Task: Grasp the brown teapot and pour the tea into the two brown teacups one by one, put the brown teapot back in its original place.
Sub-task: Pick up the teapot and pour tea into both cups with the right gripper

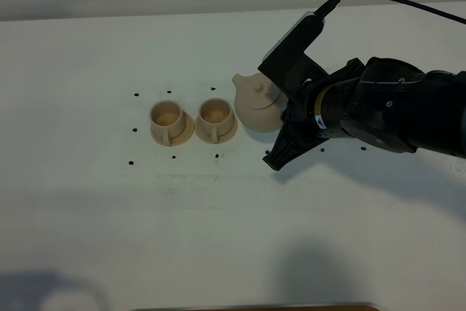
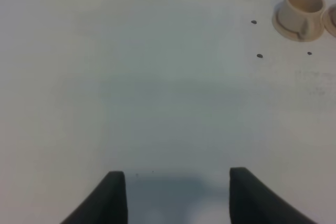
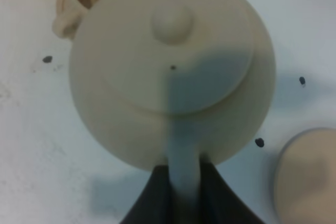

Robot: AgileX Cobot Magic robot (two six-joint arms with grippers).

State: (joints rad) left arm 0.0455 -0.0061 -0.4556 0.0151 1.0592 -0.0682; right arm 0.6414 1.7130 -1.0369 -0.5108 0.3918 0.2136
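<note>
1. Right gripper [image 3: 184,187] clenched on the loop handle of the pale beige round ceramic teapot [image 3: 173,77], ready for pouring.
2. Teapot is off its flat beige saucer [image 3: 310,182], spout beside the nearer small beige teacup [image 1: 215,112], toward the white worktop's [image 1: 87,216] far edge.
3. Left gripper [image 2: 178,192] released, empty.

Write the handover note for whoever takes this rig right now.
Left gripper: open, empty, over the table.
Right gripper: jaws shut on the brown teapot by its handle.
Teapot is off its saucer, beside the nearer teacup; the other teacup is beyond. Spout over neither.
Done: teapot grasped. Tea in cups: cannot tell.
Left: pour as needed, return teapot to saucer.
</note>
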